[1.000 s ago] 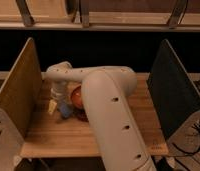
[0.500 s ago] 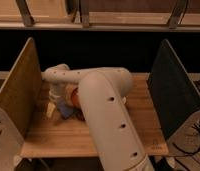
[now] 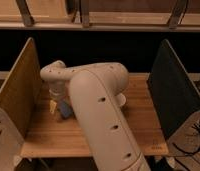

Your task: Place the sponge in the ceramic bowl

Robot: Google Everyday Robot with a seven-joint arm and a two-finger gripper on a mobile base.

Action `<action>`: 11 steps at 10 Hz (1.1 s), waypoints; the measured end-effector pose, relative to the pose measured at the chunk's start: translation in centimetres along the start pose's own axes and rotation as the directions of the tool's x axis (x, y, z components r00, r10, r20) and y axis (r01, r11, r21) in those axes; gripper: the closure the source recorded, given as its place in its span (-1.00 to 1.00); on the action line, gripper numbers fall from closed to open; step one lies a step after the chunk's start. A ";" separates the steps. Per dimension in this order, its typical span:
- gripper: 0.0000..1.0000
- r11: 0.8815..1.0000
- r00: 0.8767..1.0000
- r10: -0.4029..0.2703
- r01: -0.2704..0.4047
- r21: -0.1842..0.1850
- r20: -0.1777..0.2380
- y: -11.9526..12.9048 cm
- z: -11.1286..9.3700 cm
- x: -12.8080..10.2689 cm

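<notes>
My gripper (image 3: pixel 59 106) hangs below the arm's wrist at the left of the wooden table (image 3: pixel 48 142), close to the left side panel. The sponge (image 3: pixel 66 110), a small blue-grey pad, shows right under the gripper, against the edge of my forearm. A pale yellowish bit sits just left of it. The gripper is open and not holding the sponge. The ceramic bowl is hidden behind my large white arm (image 3: pixel 100 115), which crosses the middle of the table.
A tan wooden panel (image 3: pixel 18 95) walls the table's left side and a dark panel (image 3: pixel 175 97) walls the right. A pale rounded object (image 3: pixel 121 100) peeks out at my arm's right edge. Cables (image 3: pixel 193 145) hang at the lower right.
My arm has swung across the middle of the table and now covers the orange-red bowl that showed beside the wrist earlier. The gripper and sponge stay at the left.
</notes>
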 end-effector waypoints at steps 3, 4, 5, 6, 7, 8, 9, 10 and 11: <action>-0.60 0.999 1.000 -0.002 0.001 -0.046 -0.016 0.9 1.6 -1.3; -0.60 0.998 1.000 -0.008 0.007 -0.066 -0.009 1.1 2.0 -1.8; -0.60 0.997 1.000 -0.012 0.012 -0.080 -0.003 1.2 2.2 -2.1; -0.60 0.995 1.000 -0.015 0.015 -0.099 0.005 1.2 2.5 -2.4; -0.60 0.994 1.000 -0.015 0.015 -0.109 0.005 1.1 2.7 -2.5; -0.60 0.993 1.000 -0.012 0.013 -0.117 0.004 1.0 2.9 -2.5; -0.60 0.992 1.000 -0.010 0.010 -0.123 0.000 0.8 3.1 -2.4; -0.57 0.992 1.000 -0.010 0.009 -0.127 -0.006 0.7 3.3 -2.4; -0.42 0.992 1.000 -0.012 0.010 -0.126 -0.012 0.5 3.5 -2.3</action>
